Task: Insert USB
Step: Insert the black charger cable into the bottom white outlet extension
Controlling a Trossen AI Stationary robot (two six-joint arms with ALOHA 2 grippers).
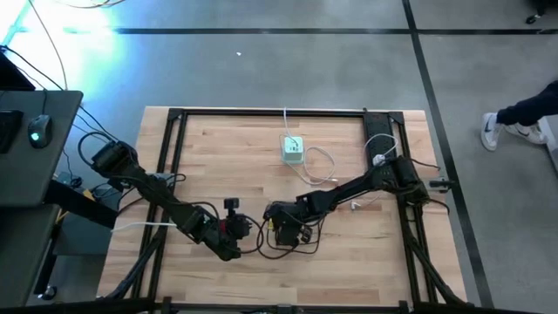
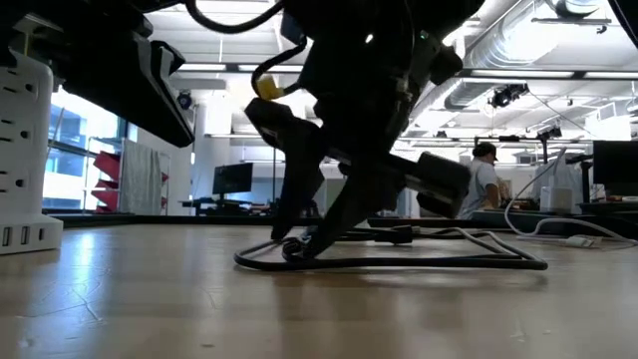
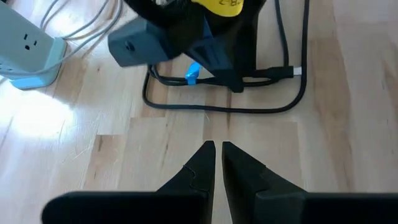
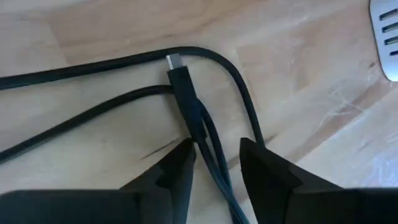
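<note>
A black USB cable (image 3: 224, 110) lies looped on the wooden table, and its plug (image 4: 183, 84) with a metal tip rests flat on the wood. My right gripper (image 4: 217, 158) is open and stands over the cable just behind the plug, near the table's middle (image 1: 281, 228). My left gripper (image 3: 217, 152) is shut on nothing; it hovers just left of the right gripper (image 1: 237, 234) and points at it. A pale power strip (image 1: 293, 149) stands upright farther back. My right gripper comes down from above with one finger (image 4: 180, 165) on each side of the cable (image 4: 208, 149), just behind the plug. I cannot tell whether either finger touches it. The cable lies on the table.
A white cord (image 1: 324, 166) runs from the power strip toward the right arm. Black frame rails (image 1: 179, 148) border the tabletop. Bare wood lies between the grippers and the strip. A person (image 2: 485, 184) sits in the room beyond, and a shoe (image 1: 491, 131) shows right of the table.
</note>
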